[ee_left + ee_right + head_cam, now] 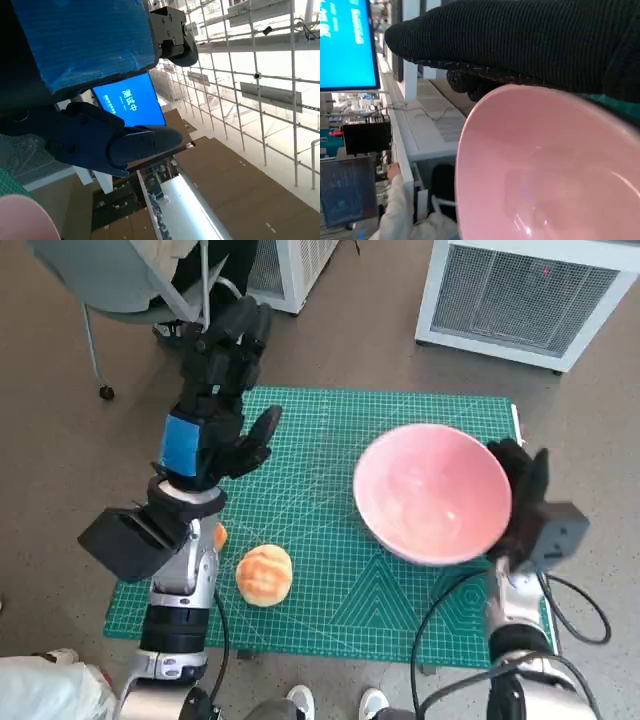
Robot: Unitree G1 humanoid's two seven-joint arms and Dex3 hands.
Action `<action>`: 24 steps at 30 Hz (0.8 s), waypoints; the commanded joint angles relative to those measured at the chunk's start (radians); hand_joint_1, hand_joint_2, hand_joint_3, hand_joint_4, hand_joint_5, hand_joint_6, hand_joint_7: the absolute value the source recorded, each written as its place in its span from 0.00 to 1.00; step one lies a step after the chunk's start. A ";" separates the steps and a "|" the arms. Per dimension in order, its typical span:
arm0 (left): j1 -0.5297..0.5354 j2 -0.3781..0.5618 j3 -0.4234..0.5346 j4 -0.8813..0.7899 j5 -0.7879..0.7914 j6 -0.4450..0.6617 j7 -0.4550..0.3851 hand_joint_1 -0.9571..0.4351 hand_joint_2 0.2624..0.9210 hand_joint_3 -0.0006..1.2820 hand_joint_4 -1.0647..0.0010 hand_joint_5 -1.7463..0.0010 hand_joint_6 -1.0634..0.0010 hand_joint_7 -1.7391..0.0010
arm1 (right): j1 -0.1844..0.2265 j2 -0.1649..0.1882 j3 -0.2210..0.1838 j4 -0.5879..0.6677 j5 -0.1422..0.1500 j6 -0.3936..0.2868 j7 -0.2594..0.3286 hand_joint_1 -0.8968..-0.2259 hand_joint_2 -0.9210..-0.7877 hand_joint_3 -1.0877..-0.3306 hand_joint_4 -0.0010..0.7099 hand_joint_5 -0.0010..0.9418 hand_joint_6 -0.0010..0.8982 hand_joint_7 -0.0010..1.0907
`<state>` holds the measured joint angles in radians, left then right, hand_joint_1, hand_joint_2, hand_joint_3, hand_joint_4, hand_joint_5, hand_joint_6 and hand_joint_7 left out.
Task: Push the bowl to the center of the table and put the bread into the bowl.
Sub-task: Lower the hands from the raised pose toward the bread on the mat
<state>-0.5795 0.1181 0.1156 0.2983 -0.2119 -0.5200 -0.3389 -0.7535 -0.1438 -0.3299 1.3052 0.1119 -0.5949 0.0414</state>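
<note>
Your stock on the green cutting mat (pixel 330 430):
- Pink bowl (pixel 432 492), right half of the mat, tilted.
- Bread roll (pixel 264 574), near the mat's front left, apart from the bowl.
- Left hand (pixel 215 405), raised over the mat's left edge, fingers spread, holding nothing.
- Right hand (pixel 517 495), gloved, gripping the bowl by its right rim.

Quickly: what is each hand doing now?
Left hand: open, holding nothing, raised above the table.
Right hand: gripping the pink bowl by its rim.
</note>
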 commanded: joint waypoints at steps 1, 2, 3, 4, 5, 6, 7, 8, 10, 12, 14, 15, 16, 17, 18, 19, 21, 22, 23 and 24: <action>0.022 0.018 0.013 -0.007 -0.011 -0.017 -0.008 0.38 1.00 0.34 0.81 0.98 0.99 0.64 | -0.012 0.028 -0.006 0.017 0.005 0.037 0.016 0.62 0.00 0.33 0.45 0.01 0.24 0.31; 0.025 0.020 0.015 -0.007 -0.013 -0.019 -0.009 0.38 1.00 0.33 0.81 0.98 0.99 0.64 | -0.019 0.034 -0.003 0.017 0.003 0.039 0.013 0.61 0.00 0.33 0.45 0.01 0.24 0.31; 0.026 0.021 0.017 -0.007 -0.014 -0.019 -0.010 0.38 1.00 0.33 0.81 0.98 0.98 0.65 | -0.024 0.038 -0.001 0.016 0.000 0.040 0.010 0.60 0.00 0.33 0.45 0.01 0.24 0.31; 0.027 0.023 0.020 -0.006 -0.015 -0.020 -0.011 0.38 1.00 0.33 0.81 0.99 0.98 0.66 | -0.031 0.044 0.002 0.016 -0.003 0.041 0.005 0.59 0.00 0.34 0.45 0.01 0.24 0.31; 0.028 0.024 0.021 -0.006 -0.016 -0.021 -0.011 0.38 1.00 0.33 0.81 0.99 0.97 0.66 | -0.035 0.048 0.004 0.015 -0.005 0.041 0.002 0.58 0.00 0.33 0.45 0.01 0.24 0.31; 0.031 0.026 0.024 -0.009 -0.018 -0.019 -0.012 0.38 1.00 0.33 0.81 0.99 0.97 0.67 | -0.041 0.053 0.008 0.015 -0.010 0.040 -0.003 0.58 0.00 0.33 0.45 0.01 0.24 0.31; 0.033 0.028 0.025 -0.011 -0.020 -0.017 -0.013 0.38 1.00 0.33 0.81 0.99 0.96 0.68 | -0.044 0.057 0.011 0.014 -0.013 0.039 -0.007 0.57 0.00 0.33 0.45 0.01 0.24 0.31; 0.035 0.030 0.028 -0.012 -0.022 -0.016 -0.014 0.38 1.00 0.33 0.80 0.99 0.96 0.69 | -0.051 0.062 0.018 0.013 -0.020 0.040 -0.013 0.57 0.00 0.33 0.45 0.01 0.23 0.32; 0.037 0.033 0.031 -0.012 -0.025 -0.015 -0.014 0.38 1.00 0.33 0.80 0.99 0.95 0.69 | -0.062 0.070 0.027 0.013 -0.027 0.041 -0.018 0.57 0.00 0.33 0.44 0.00 0.23 0.32; 0.041 0.035 0.033 -0.014 -0.026 -0.014 -0.013 0.39 1.00 0.33 0.80 0.99 0.94 0.70 | -0.071 0.076 0.035 0.014 -0.030 0.044 -0.021 0.57 0.00 0.33 0.43 0.00 0.21 0.35; 0.045 0.037 0.034 -0.019 -0.025 -0.013 -0.010 0.39 1.00 0.33 0.80 0.99 0.94 0.70 | -0.082 0.083 0.042 0.015 -0.038 0.049 -0.030 0.56 0.00 0.32 0.42 0.00 0.19 0.37; 0.047 0.038 0.034 -0.021 -0.024 -0.013 -0.008 0.39 1.00 0.33 0.80 0.99 0.94 0.70 | -0.088 0.086 0.046 0.015 -0.042 0.052 -0.035 0.57 0.00 0.32 0.41 0.00 0.18 0.39; 0.049 0.039 0.034 -0.024 -0.023 -0.013 -0.006 0.39 1.00 0.33 0.80 0.99 0.94 0.70 | -0.094 0.089 0.048 0.017 -0.045 0.059 -0.039 0.57 0.00 0.32 0.41 0.00 0.17 0.41; 0.051 0.040 0.034 -0.026 -0.022 -0.012 -0.005 0.39 1.00 0.33 0.80 0.99 0.94 0.70 | -0.098 0.091 0.049 0.017 -0.047 0.064 -0.042 0.57 0.00 0.32 0.41 0.00 0.16 0.42; 0.054 0.042 0.035 -0.028 -0.022 -0.012 -0.004 0.39 1.00 0.33 0.80 0.99 0.94 0.71 | -0.104 0.093 0.052 0.019 -0.052 0.070 -0.046 0.57 0.00 0.31 0.41 0.00 0.15 0.43; 0.055 0.043 0.036 -0.029 -0.022 -0.011 -0.004 0.39 1.00 0.33 0.80 0.99 0.94 0.71 | -0.107 0.095 0.054 0.019 -0.054 0.074 -0.049 0.58 0.00 0.31 0.41 0.00 0.15 0.44; 0.060 0.046 0.038 -0.035 -0.022 -0.010 -0.003 0.39 1.00 0.33 0.80 0.99 0.93 0.71 | -0.118 0.098 0.059 0.021 -0.059 0.086 -0.056 0.58 0.00 0.30 0.42 0.00 0.14 0.44; 0.064 0.048 0.039 -0.038 -0.021 -0.009 -0.002 0.39 1.00 0.33 0.80 0.99 0.93 0.71 | -0.123 0.098 0.060 0.022 -0.059 0.093 -0.057 0.58 0.00 0.30 0.42 0.01 0.14 0.45; 0.066 0.050 0.039 -0.041 -0.020 -0.008 -0.001 0.38 1.00 0.33 0.80 0.99 0.93 0.71 | -0.127 0.098 0.061 0.022 -0.058 0.098 -0.059 0.58 0.00 0.30 0.42 0.01 0.14 0.45; 0.071 0.053 0.041 -0.045 -0.019 -0.007 -0.001 0.38 1.00 0.33 0.80 0.99 0.93 0.71 | -0.130 0.097 0.062 0.022 -0.056 0.102 -0.060 0.58 0.00 0.30 0.42 0.01 0.13 0.45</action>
<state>-0.5254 0.1562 0.1487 0.2754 -0.2336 -0.5273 -0.3461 -0.8780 -0.0543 -0.2710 1.3097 0.0696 -0.5251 -0.0028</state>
